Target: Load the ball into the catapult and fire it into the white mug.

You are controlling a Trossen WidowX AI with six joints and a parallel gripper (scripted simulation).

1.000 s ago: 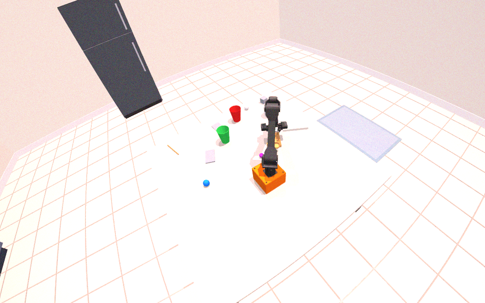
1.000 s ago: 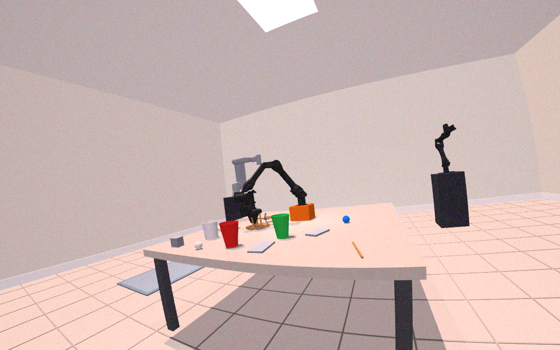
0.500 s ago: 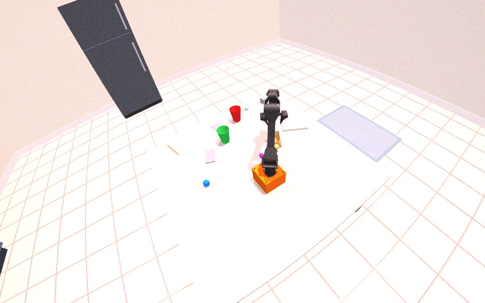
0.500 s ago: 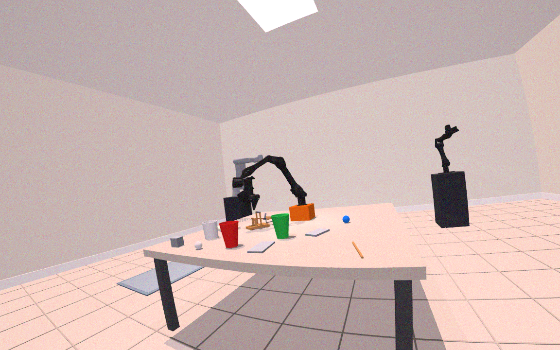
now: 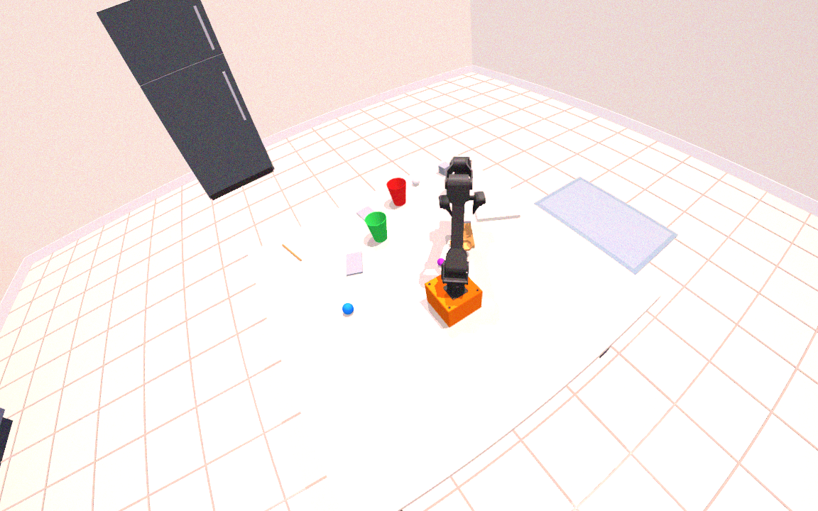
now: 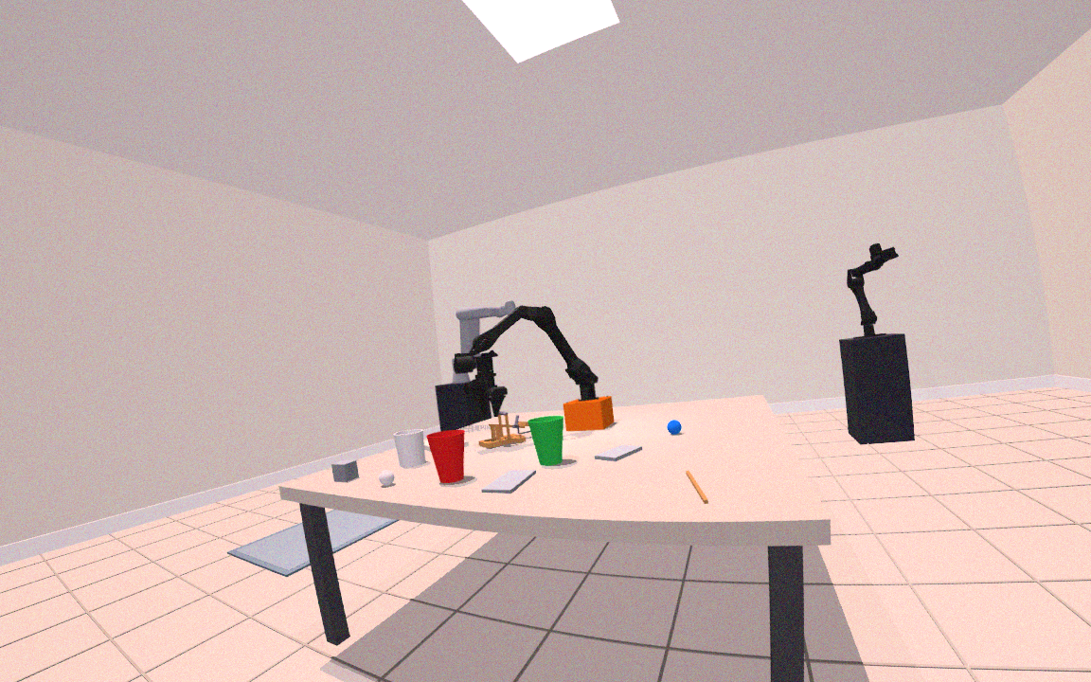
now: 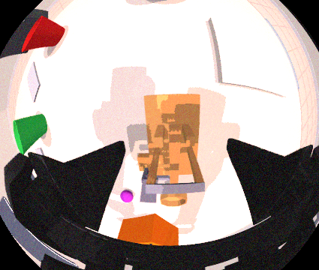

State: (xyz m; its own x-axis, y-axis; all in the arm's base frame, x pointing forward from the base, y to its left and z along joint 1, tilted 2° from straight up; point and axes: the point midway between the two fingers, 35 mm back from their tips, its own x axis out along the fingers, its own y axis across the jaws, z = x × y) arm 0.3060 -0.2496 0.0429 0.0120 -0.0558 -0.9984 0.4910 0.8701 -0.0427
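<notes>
tool spread, nothing pinched, above the wooden catapult; purple ball sits beside it, unloaded, so probably lift clear of the uprights, centre over the ball, descend straight, squeeze gently.

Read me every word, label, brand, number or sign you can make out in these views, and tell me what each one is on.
There are none that I can read. The white mug, the red cup and the green cup show no lettering on the sides in view.
</notes>
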